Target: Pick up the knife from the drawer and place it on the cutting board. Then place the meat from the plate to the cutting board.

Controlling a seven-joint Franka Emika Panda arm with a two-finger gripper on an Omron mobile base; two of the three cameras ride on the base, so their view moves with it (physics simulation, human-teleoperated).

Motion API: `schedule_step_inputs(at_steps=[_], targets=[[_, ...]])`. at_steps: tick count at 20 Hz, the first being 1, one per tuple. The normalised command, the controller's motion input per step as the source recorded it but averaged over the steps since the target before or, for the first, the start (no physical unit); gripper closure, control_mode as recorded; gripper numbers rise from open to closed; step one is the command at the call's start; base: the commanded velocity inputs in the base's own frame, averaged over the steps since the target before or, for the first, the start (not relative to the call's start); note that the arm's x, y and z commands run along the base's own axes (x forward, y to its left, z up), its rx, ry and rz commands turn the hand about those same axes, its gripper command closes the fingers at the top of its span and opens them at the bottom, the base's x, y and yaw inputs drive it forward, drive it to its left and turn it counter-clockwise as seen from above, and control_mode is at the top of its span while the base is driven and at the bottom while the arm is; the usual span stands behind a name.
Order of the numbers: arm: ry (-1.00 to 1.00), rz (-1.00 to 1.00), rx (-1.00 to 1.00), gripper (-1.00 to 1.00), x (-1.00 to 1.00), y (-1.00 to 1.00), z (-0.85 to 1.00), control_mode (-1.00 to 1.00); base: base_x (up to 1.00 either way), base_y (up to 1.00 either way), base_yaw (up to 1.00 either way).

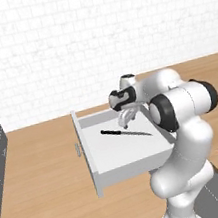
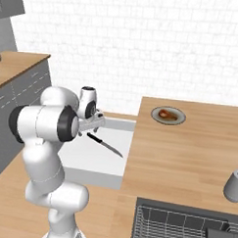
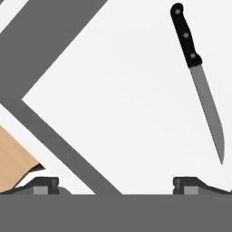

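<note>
- Left base view: the drawer (image 1: 119, 152) stands pulled out in the middle of the frame, its white floor bare but for the knife (image 1: 126, 133), which lies flat on a slant, black handle toward the upper left and blade running to the lower right
- The gripper (image 1: 124, 121) hangs at the centre of the frame over the back of the drawer, just above the knife's handle end; its fingers point down and hold nothing
- The white arm (image 1: 182, 138) rises from the lower right and covers the drawer's right edge
- Right base view: the knife (image 2: 104, 144) sits left of centre on the drawer (image 2: 97, 157) floor, handle to the upper left, tip to the lower right
- The gripper (image 2: 87, 125) is at the knife's handle end, half hidden by the arm's big elbow joint
- Upper right of centre, on the light wood counter (image 2: 188, 148), the grey plate (image 2: 168, 116) carries the meat (image 2: 165, 113)
- A wire dish rack (image 2: 185, 227) fills the lower right and a grey cylinder (image 2: 234, 185) stands at the right edge
- Hand view: the knife (image 3: 199, 79) runs down the right side of the frame, handle at the top, tip at the bottom
- The two fingertips (image 3: 45, 185) sit wide apart at the bottom edge, spread fully, nothing between them
</note>
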Motion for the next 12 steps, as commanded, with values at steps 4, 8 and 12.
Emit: schedule_step_inputs(at_steps=[4, 8, 12], targets=[[0.00, 0.00, -0.02, -1.00, 0.55, 0.06, -0.58, -1.00, 0.00, 0.00, 0.00], [-0.01, 0.00, -0.09, -1.00, 0.16, 0.13, -0.57, -1.00, 0.00, 0.00, 0.00], [-0.10, 0.00, -0.06, -1.00, 0.22, 0.13, -0.40, -1.00, 0.00, 0.00, 0.00]])
